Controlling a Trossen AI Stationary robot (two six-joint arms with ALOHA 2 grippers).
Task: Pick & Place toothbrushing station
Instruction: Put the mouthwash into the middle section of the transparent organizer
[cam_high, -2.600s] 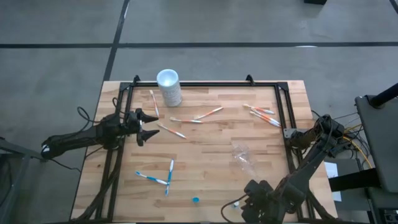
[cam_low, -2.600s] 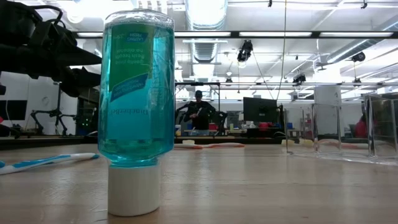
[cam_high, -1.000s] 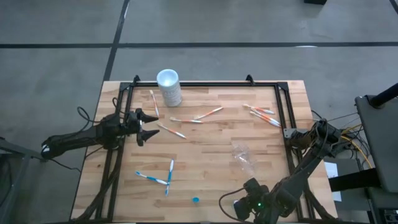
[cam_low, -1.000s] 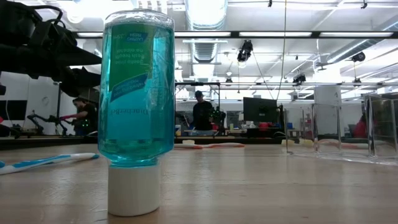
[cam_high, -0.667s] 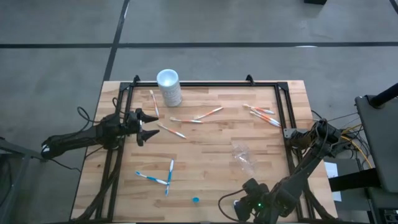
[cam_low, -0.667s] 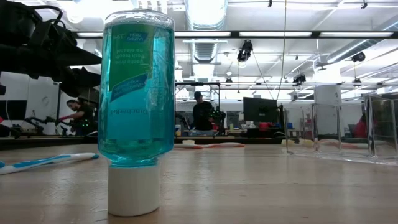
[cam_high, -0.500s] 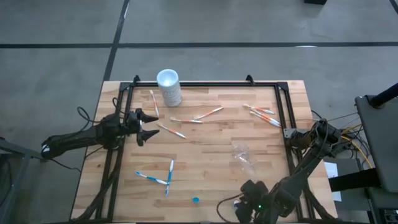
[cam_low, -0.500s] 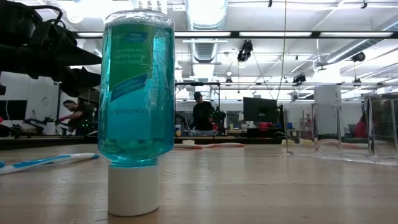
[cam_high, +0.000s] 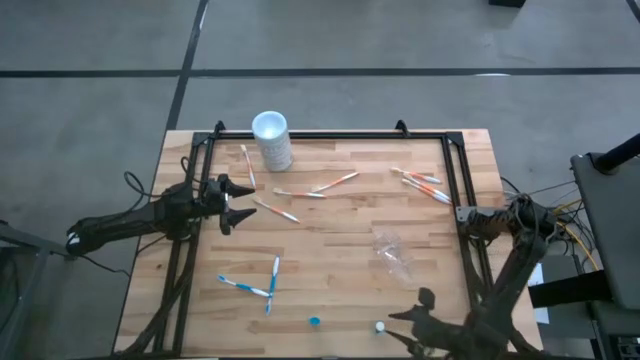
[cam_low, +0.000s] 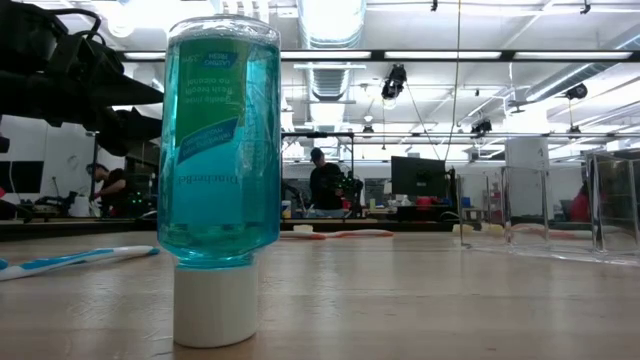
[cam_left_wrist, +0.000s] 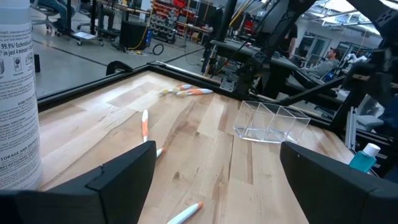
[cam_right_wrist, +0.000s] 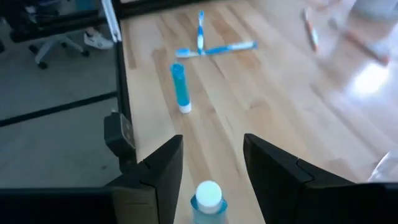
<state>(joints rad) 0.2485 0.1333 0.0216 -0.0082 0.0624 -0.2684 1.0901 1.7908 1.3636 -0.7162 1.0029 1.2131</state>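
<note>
Teal mouthwash bottle (cam_right_wrist: 208, 200) stands capped-end up below our right gripper (cam_right_wrist: 209, 163).
Fingers parted, empty; we could topple it. Left gripper (cam_high: 232, 204) open, idle.

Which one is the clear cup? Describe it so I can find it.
On the wooden table, look at the right half, nearer the front than the orange toothbrushes by the right rail. The clear cup is there alone on bare wood: see-through, unlike the tall white bottle at the far edge.

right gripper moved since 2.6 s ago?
Yes. In the high view the right gripper has pulled back toward the table's right side, uncovering a small bottle standing near the near edge. Its fingers are open.
</note>
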